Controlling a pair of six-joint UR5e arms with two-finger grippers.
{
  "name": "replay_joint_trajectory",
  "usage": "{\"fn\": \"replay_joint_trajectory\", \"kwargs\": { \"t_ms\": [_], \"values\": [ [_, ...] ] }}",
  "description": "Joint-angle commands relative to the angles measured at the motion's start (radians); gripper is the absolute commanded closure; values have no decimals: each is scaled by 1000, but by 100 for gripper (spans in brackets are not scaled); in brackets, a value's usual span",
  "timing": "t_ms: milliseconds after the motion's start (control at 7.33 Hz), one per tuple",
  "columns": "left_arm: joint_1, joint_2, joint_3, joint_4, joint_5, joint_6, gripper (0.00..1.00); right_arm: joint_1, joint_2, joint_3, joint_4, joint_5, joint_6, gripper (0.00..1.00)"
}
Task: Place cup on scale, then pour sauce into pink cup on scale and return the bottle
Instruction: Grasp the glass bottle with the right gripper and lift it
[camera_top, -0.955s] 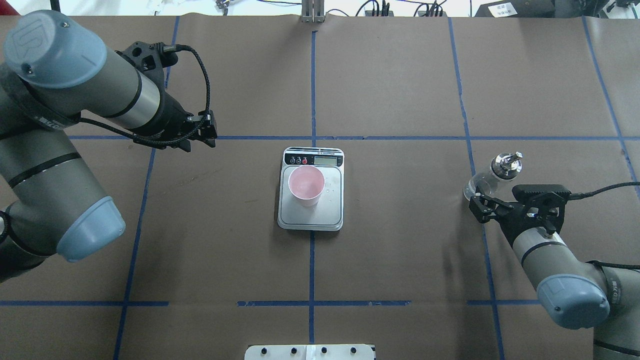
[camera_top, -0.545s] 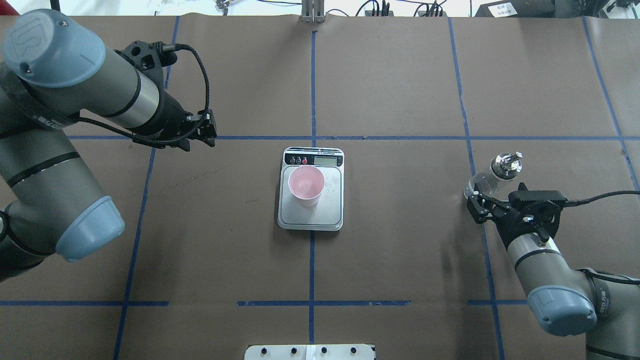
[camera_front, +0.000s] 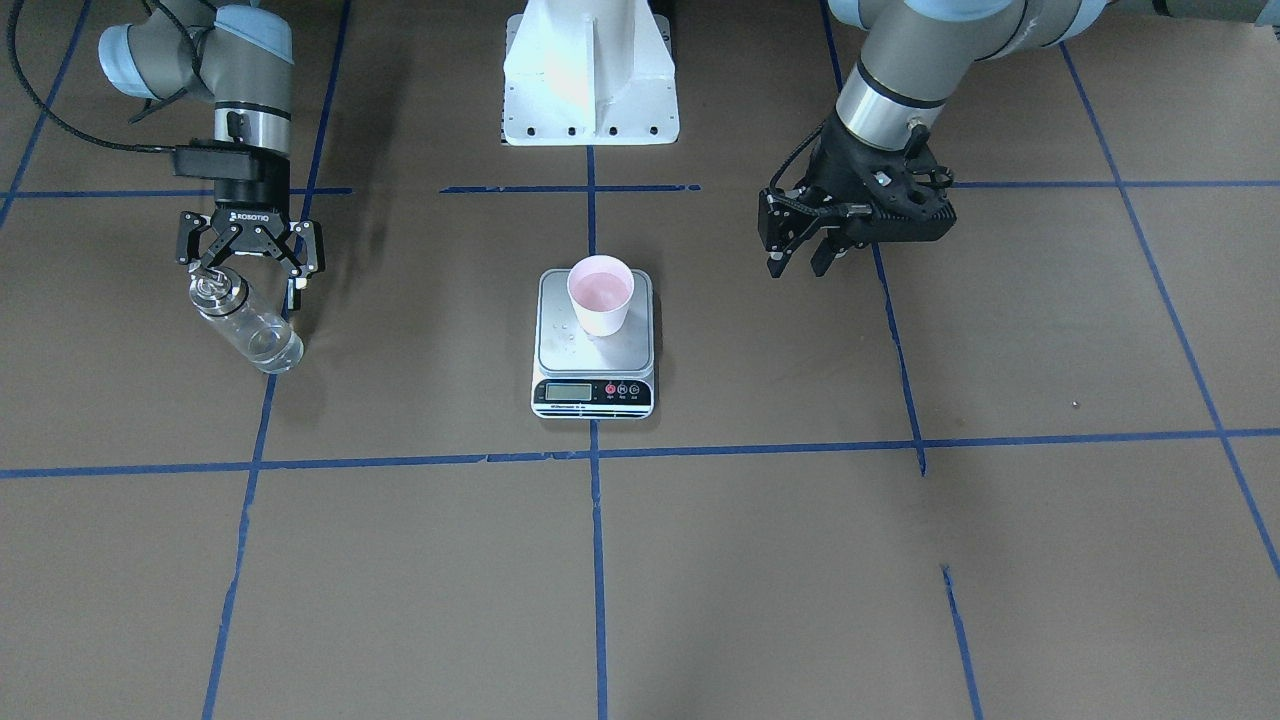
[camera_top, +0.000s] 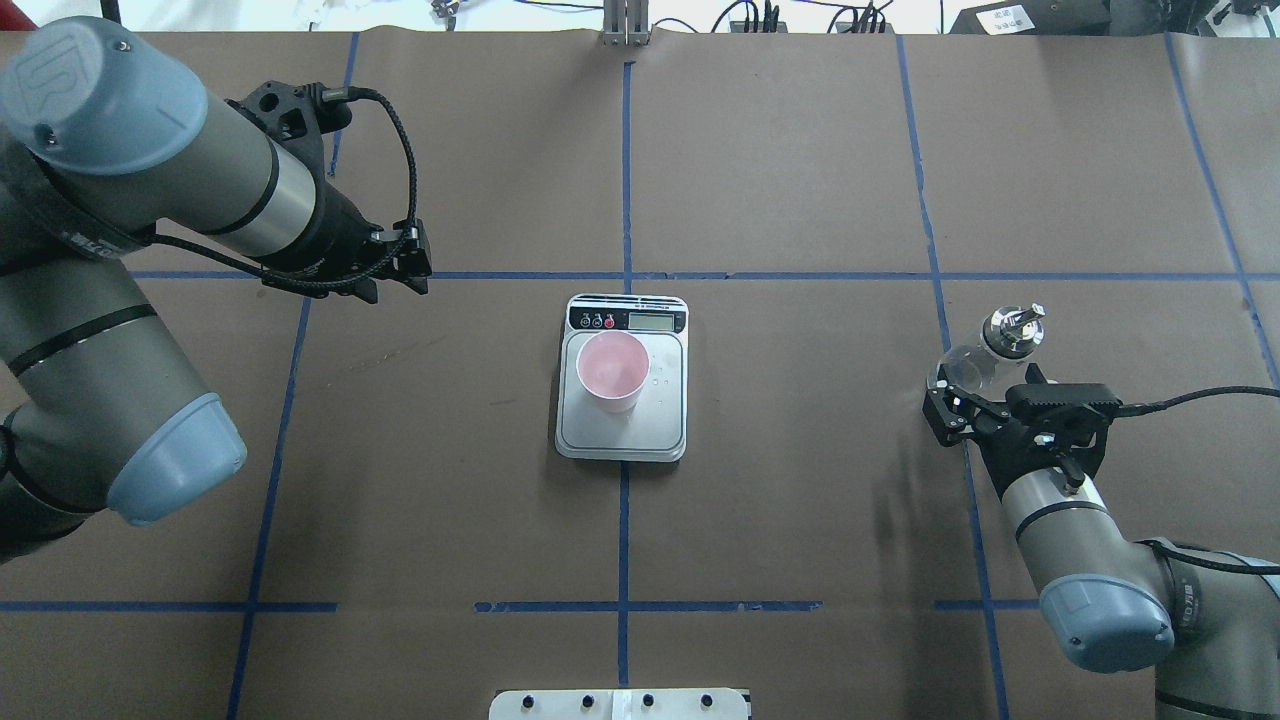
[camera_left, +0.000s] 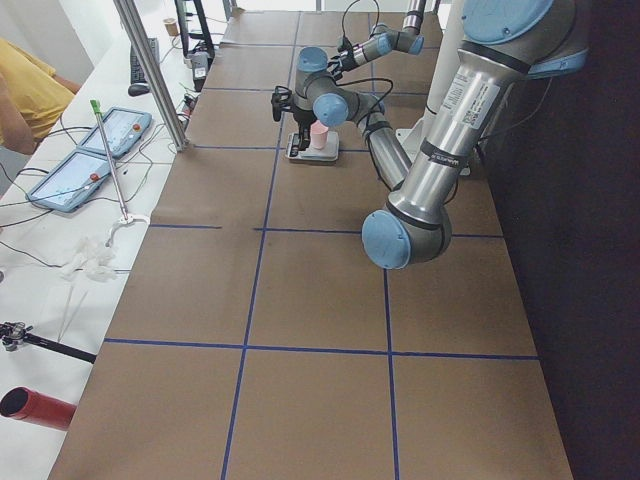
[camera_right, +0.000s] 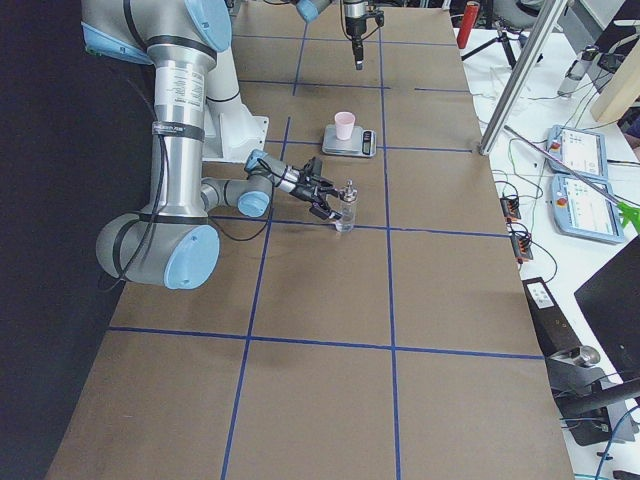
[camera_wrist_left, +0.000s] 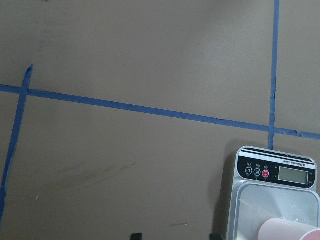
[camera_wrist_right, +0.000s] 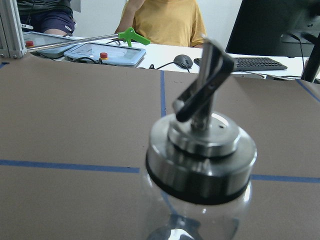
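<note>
The pale pink cup (camera_top: 612, 368) stands upright on the silver scale (camera_top: 665, 420) at the table's middle; both also show in the front view, the cup (camera_front: 600, 290) on the scale (camera_front: 595, 392). The clear bottle (camera_top: 968, 362) with a silver pour-spout cap stands upright on the table at the right. My right gripper (camera_top: 985, 395) is open and empty, just on the robot's side of the bottle (camera_front: 250, 330) and not touching it. The right wrist view shows the bottle's cap (camera_wrist_right: 200, 160) close up. My left gripper (camera_top: 415, 265) is open and empty, above the table left of the scale.
Blue tape lines grid the brown table. The white robot base (camera_front: 590, 80) stands at the near edge. A metal post (camera_top: 625, 25) is at the far edge. Operators' desks with tablets (camera_left: 90, 150) and a person in yellow (camera_wrist_right: 162, 20) are beyond the table.
My right gripper has shifted only slightly, still open. The bottle, cup and scale have stayed put. The left arm has barely shifted.
</note>
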Motion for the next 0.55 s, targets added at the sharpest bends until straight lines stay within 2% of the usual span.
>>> {"fn": "replay_joint_trajectory", "kwargs": {
  "t_ms": [0,409],
  "values": [
    [0,0,-3,3,0,0,45,0,7,-17,-1,3,-3,0],
    [0,0,-3,3,2,0,45,8,19,-52,19,7,-10,0]
  ]
}}
